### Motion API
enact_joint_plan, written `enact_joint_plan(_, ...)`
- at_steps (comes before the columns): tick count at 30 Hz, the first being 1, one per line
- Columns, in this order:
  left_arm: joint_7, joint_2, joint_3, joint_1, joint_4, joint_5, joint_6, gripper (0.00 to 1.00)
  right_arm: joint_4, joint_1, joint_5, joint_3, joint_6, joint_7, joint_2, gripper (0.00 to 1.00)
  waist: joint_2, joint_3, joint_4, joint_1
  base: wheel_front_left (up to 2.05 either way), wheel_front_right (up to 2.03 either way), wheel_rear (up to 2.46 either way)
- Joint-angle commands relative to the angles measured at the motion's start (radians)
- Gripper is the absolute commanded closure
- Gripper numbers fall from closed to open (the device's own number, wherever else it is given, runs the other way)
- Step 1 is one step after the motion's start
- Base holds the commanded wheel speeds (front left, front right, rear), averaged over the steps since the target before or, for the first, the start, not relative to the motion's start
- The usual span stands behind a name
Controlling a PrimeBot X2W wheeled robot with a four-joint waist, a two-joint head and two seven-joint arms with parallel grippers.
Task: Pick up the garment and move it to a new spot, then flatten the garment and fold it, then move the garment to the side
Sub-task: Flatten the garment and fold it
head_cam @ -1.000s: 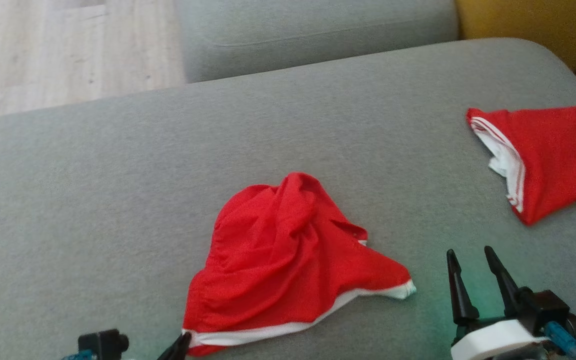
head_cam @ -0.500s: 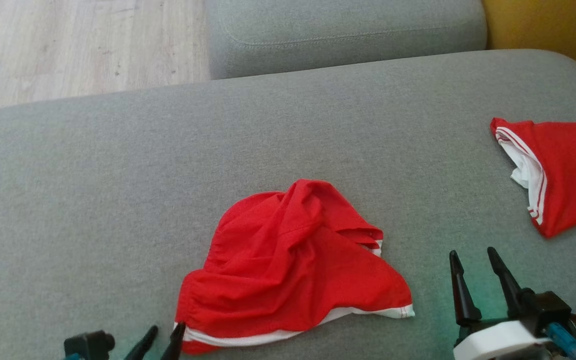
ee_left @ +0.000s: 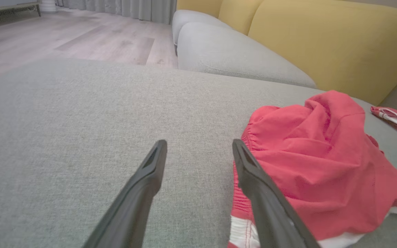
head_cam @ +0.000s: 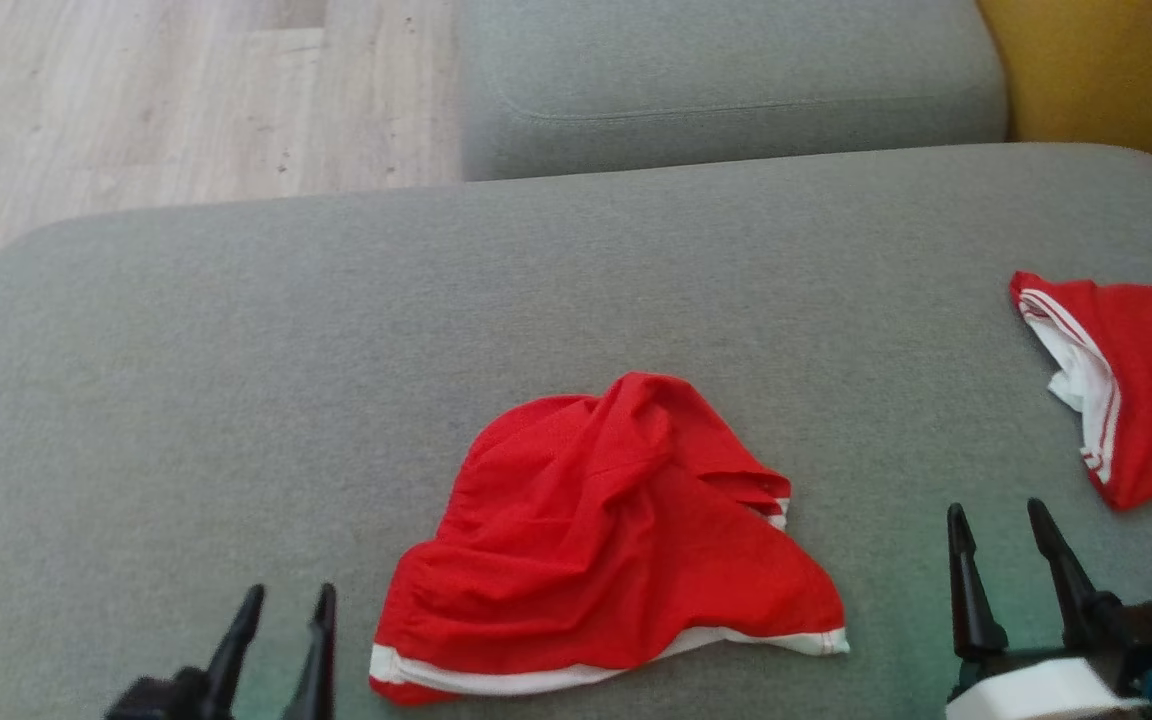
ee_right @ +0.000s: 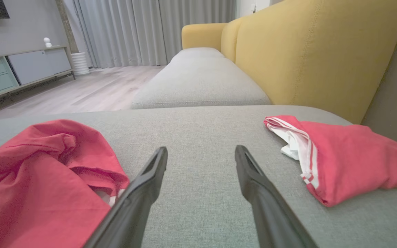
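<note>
A crumpled red garment (head_cam: 606, 540) with a white hem lies in a loose heap on the grey cushion (head_cam: 236, 380), near its front edge. My left gripper (head_cam: 291, 592) stands open just left of the garment's near-left corner, with nothing between its fingers. In the left wrist view the garment (ee_left: 315, 172) lies against the outer side of the right finger of that gripper (ee_left: 199, 144). My right gripper (head_cam: 996, 510) is open and empty over bare cushion, to the right of the garment. Its wrist view shows the garment (ee_right: 36, 179) to the left of the gripper (ee_right: 201, 150).
A second red garment (head_cam: 1146, 390) with white stripes lies folded at the cushion's right edge. Beyond the cushion are another grey seat (head_cam: 726, 80) and a yellow backrest (head_cam: 1106, 70). Wood floor (head_cam: 136, 100) lies off the far left edge.
My left gripper has opened, let go of the garment's white-hemmed corner and drawn off to the left. The head camera has shifted, sliding the whole scene right and down.
</note>
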Motion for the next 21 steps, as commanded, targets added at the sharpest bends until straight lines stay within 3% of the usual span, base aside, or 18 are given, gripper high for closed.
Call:
enact_joint_plan(1,-0.022,-0.008,0.033,-0.035,-0.016,0.04,0.006,0.0,-0.035,-0.009,-0.007,0.019,0.007,-0.014,-0.007,0.0,0.0,-0.003,0.014,0.0001,0.0,0.0,0.0)
enact_joint_plan(5,-0.033,-0.078,0.083,-0.043,-0.029,0.151,0.022,0.0,-0.023,0.022,0.003,0.033,0.007,-0.014,-0.007,0.0,0.0,-0.008,0.037,0.0001,0.0,0.0,0.0)
enact_joint_plan(10,-0.033,-0.158,0.168,0.002,-0.058,0.265,-0.008,0.0,-0.008,0.035,0.012,0.062,0.007,-0.014,-0.007,0.0,0.0,-0.012,0.042,0.0001,0.0,0.0,0.0)
enact_joint_plan(16,-0.034,-0.238,0.267,0.042,-0.015,0.359,-0.089,0.0,-0.004,0.024,0.023,0.086,0.007,-0.014,-0.007,0.0,0.0,-0.02,0.035,0.0001,0.0,0.0,0.0)
enact_joint_plan(21,-0.034,-0.275,0.329,0.042,-0.012,0.415,-0.128,0.0,0.006,0.009,0.022,0.1,0.007,-0.014,-0.007,0.0,0.0,-0.022,0.03,0.0001,0.0,0.0,0.0)
